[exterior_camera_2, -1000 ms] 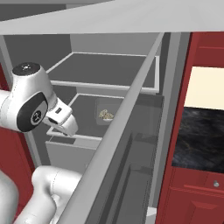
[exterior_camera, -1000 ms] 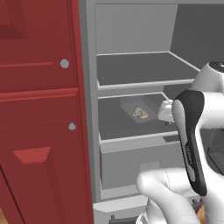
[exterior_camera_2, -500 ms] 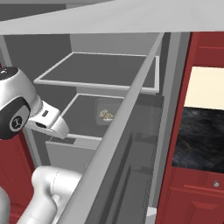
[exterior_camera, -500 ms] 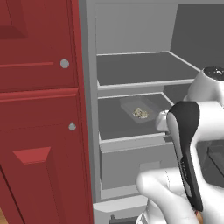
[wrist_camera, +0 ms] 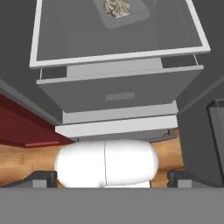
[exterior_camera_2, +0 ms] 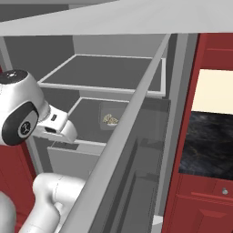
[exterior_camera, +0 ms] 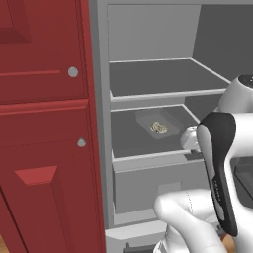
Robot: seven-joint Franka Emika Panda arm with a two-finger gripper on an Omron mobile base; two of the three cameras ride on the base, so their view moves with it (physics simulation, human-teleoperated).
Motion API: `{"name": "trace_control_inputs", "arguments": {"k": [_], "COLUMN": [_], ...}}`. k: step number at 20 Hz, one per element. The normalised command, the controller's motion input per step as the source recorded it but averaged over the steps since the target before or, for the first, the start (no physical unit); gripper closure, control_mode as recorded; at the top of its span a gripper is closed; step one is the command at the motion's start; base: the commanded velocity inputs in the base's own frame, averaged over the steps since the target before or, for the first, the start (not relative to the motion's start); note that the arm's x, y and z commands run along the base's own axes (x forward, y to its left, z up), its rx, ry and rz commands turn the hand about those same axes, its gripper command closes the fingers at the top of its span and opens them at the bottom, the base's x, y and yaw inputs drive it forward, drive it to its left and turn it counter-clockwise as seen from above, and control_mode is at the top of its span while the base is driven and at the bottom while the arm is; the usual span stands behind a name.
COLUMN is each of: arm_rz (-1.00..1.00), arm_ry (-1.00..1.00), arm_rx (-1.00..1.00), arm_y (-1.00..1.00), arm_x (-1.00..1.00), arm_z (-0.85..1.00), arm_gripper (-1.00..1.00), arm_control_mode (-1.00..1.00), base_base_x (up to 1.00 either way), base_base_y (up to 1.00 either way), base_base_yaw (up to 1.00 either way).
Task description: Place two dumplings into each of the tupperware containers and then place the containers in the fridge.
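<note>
Left base view — tupperware container (exterior_camera: 157, 123) mid-shelf in fridge (exterior_camera: 148, 79), edges clear.

Both base views face the open fridge (exterior_camera: 148, 89) from either side; the hand view looks down its front.

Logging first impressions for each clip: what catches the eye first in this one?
The open fridge fills the middle, and a translucent tupperware container with dumplings inside sits on its lower shelf. Red cabinets stand to the fridge's left. The white arm rises in front at the lower right of the left base view.
</note>
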Motion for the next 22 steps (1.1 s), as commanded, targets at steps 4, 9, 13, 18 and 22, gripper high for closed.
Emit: {"name": "trace_control_inputs", "arguments": {"k": [4,9,13,18,22], "arm_rz": [0.00,0.00,0.00,0.00,0.00], "arm_ry": [0.00,0.00,0.00,0.00,0.00], "arm_rx": [0.00,0.00,0.00,0.00,0.00], "arm_y": [0.00,0.00,0.00,0.00,0.00], "arm_x": [0.00,0.00,0.00,0.00,0.00], "arm_z": [0.00,0.00,0.00,0.00,0.00], "arm_gripper": [-1.00,-1.00,-1.00,-1.00,-1.00], "arm_control_mode": [1.00,1.00,1.00,1.00,1.00], "base_base_x": [-0.02,-0.83,-1.00,-1.00,-0.90], "base_base_y": [0.00,0.34,0.79,0.79,0.47], "base_base_yaw": [0.00,0.00,-0.02,-0.51,-0.77]}}
